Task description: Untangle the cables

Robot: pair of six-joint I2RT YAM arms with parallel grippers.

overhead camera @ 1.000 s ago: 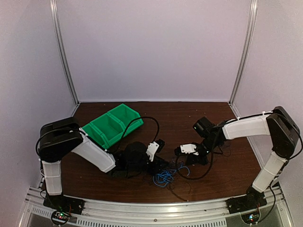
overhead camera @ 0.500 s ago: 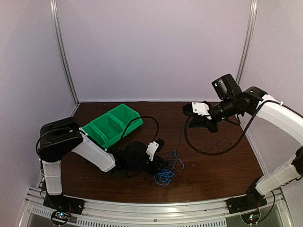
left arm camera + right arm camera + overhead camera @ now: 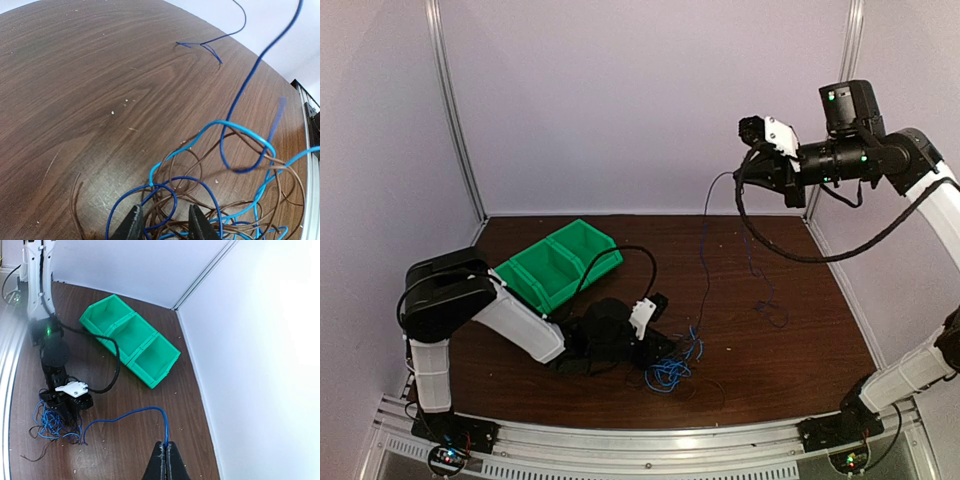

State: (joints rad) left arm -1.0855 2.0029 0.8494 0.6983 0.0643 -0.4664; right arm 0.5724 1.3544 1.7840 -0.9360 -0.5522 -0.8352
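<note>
no readable text, labels, brands or numbers anywhere

Two arms (image 3: 510, 322), three green bins (image 3: 150, 374), and one tangle of blue and brown cables (image 3: 670, 372), too knotted to count

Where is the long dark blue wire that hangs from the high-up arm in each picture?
Top external: the dark blue cable hangs right of centre, dropping to the tangle of cables.
Left wrist: the dark blue cable climbs from the tangle of cables out of the top right corner.
Right wrist: it starts at the right gripper, bottom centre, and curves left.
Shared landmark: the tangle of cables.
</note>
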